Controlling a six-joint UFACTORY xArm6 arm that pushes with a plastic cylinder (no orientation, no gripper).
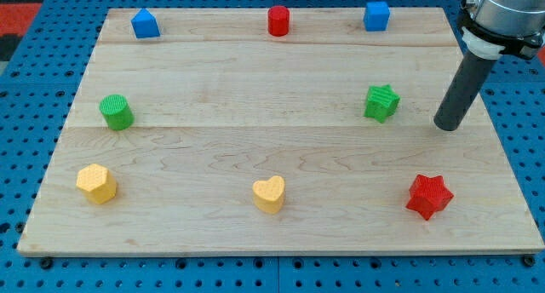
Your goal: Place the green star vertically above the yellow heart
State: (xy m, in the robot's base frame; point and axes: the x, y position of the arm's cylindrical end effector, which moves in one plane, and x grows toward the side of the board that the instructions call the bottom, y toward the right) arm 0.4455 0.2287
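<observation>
Your tip (446, 127) touches nothing, just right of the green star (382, 102); push off-centre and it spins past the yellow heart (269, 194).

My arm entered from the view's top right corner, where only its grey wrist housing with a white collar beneath showed. From that collar my straight dark rod slanted down and slightly toward the view's left. My tip (446, 125) rested at table height near the view's right edge, a little above mid-height, with nothing touching it.
</observation>
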